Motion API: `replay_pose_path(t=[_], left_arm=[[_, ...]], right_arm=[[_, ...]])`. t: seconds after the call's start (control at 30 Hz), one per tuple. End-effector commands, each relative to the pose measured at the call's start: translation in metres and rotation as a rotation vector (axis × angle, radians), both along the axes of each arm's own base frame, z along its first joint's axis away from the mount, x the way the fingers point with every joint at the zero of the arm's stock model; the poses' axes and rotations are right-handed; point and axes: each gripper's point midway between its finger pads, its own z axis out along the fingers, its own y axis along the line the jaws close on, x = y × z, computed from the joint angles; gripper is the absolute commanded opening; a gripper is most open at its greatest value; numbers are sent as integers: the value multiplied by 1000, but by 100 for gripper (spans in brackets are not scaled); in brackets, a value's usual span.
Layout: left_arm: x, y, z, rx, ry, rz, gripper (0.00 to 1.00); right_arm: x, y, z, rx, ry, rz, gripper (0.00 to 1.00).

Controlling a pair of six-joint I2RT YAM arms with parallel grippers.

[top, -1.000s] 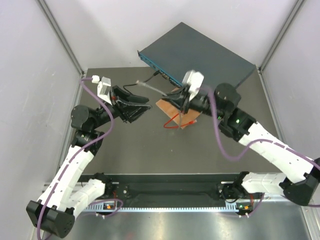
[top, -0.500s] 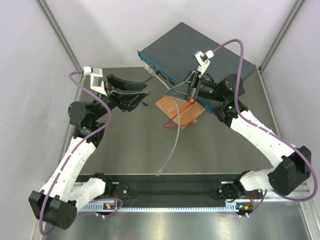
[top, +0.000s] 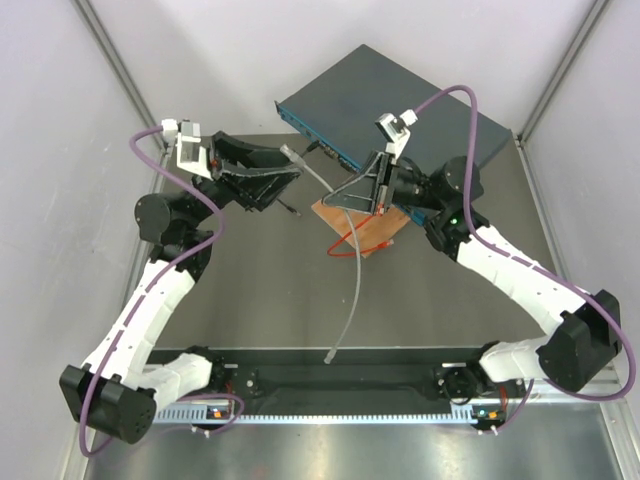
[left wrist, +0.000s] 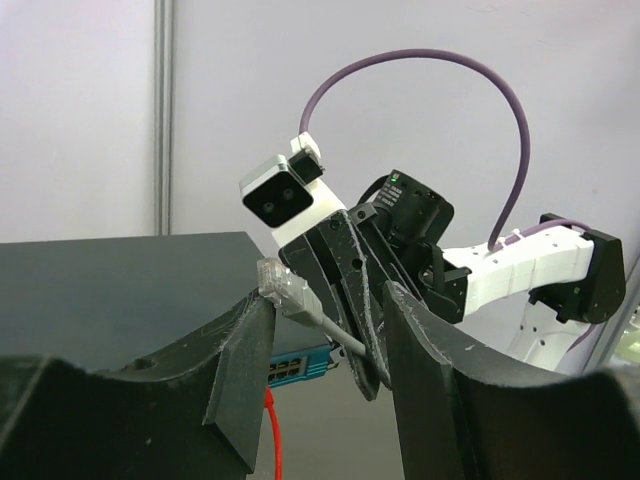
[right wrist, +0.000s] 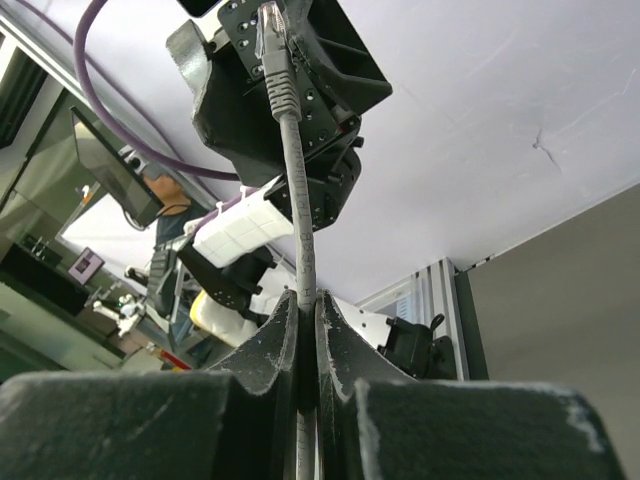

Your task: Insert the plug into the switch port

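Red cable (top: 345, 241) near right pincer (top: 333, 197), grey cable (top: 350, 290) clamped inside

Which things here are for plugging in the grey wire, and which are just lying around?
For the job:
grey cable, pinched by the right gripper
switch with its row of ports

Not for it:
red cable
brown board under the red cable

L gripper (top: 287, 183) raised off table, jaws apart, facing R gripper (top: 335, 196); R jaws pinched tight. 2 arms extended fwd.
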Motion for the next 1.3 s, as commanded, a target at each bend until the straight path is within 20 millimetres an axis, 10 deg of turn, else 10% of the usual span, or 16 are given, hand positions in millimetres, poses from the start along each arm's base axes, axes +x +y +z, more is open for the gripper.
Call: replay_pose_path(t=[0.0,0.23,0.4,0.57,0.73,0.93,1.27], left_arm=[[-26,2,24,-14,-140,-31,52],[-18,2,23,-20,-112,0,34],[-4,3,20,-42,18,21,3],[24,4,-14,-37,313,81,0],[45,16,-31,-61,519,228,0],[65,20,-85,74,907,396,0],[53,25,-78,50,891,393,0]], right_arm=[[-12,1,13,36,-36,23,0],[-22,9,11,25,-81,62,0],[-15,12,-2,-28,-118,25,0],[12,8,-12,-176,-261,-145,74],[50,-9,2,-327,-501,-405,77],[28,17,13,-383,-799,-407,72],[38,36,-15,-541,-963,-502,63]])
